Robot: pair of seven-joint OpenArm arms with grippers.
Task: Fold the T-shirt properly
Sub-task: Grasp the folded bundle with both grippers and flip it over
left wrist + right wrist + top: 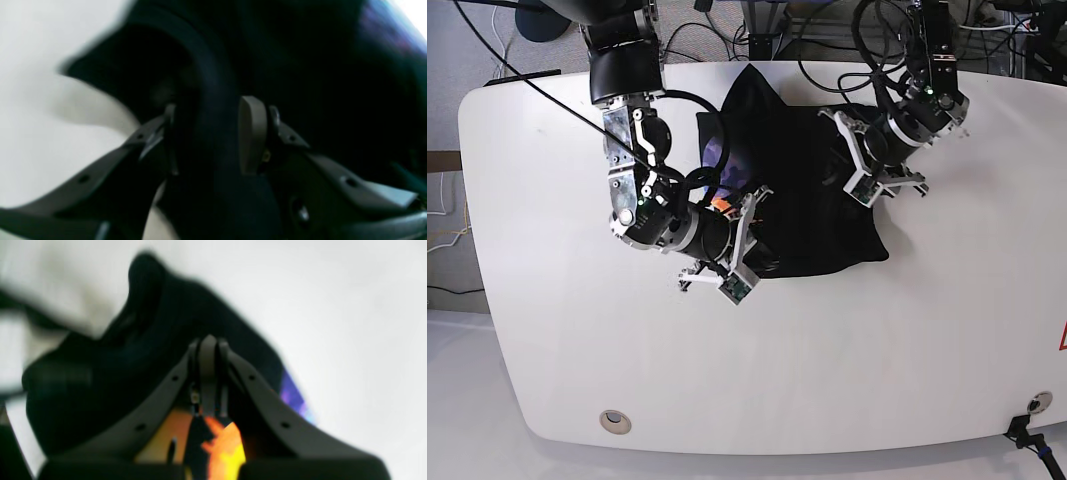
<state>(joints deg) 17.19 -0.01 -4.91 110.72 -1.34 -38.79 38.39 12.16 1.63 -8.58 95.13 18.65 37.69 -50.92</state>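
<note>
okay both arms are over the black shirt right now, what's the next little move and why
Probably move both empty grippers back over the shirt. The right jaws are shut on nothing above the T-shirt, sun print showing beneath them, while the left jaws are partly open and empty above the black cloth. In the base view the shirt lies mostly flat on the white table, not yet a neat rectangle.

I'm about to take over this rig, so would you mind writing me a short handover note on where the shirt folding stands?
Left end effector: jaws partly apart with nothing between them.
Right end effector: shut and empty, above the printed side of the T-shirt; orange-yellow print shows below the fingers.
T-shirt: lying mostly flat on the white table, between the two arms, mostly black side up.
Now: neither arm has hold of the cloth.
Left: no neat fold is visible yet; the shirt still needs folding.
</note>
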